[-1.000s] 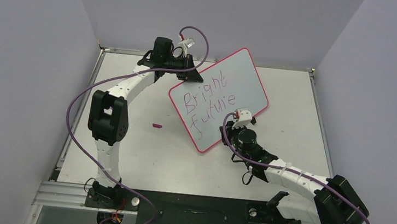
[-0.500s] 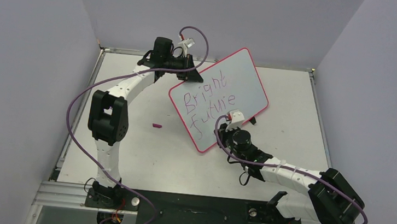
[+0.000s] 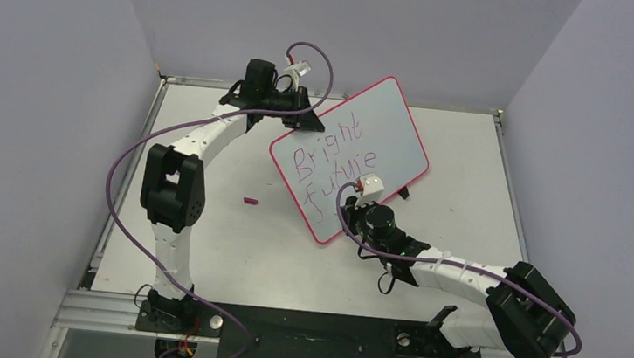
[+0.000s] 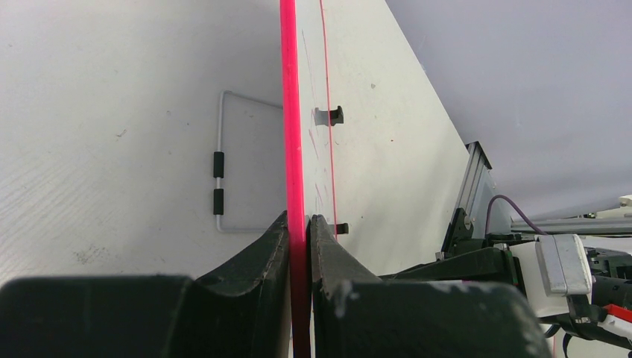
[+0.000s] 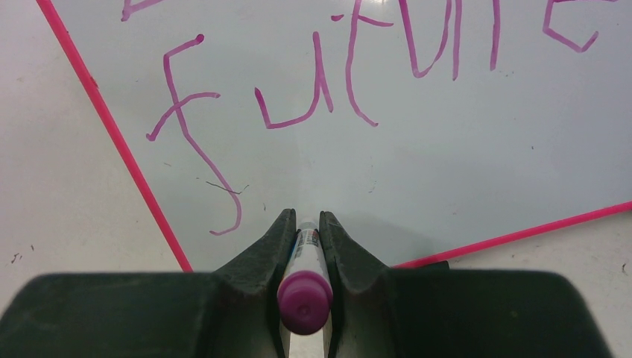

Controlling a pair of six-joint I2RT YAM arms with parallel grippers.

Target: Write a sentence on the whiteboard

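From above, the whiteboard [image 3: 397,130] stands tilted on the tabletop [image 3: 229,232], its face turned toward the arm bases. The left arm arches up and over to the board's far upper-left edge, where the left gripper [image 3: 306,118] meets the frame. The right arm lies low and stretched out, and the right gripper [image 3: 372,204] hangs over the board's lower face. The sentence [image 3: 333,159] reads "Bright" and "Future" in two slanted lines. A small magenta cap [image 3: 250,200] lies on the tabletop, left of the board's near corner.

The left wrist view looks straight along the board's pink frame [image 4: 289,112]. The left gripper [image 4: 298,224] is clamped tight on that edge. Only here does a wire loop [image 4: 218,171] with two black sleeves appear, beside the frame.

The right wrist view alone shows the marker [image 5: 304,294]. The right gripper [image 5: 304,220] is pinched on its barrel, tip toward the whiteboard [image 5: 447,164], just under "Future" [image 5: 335,74] and near the board's lower corner.
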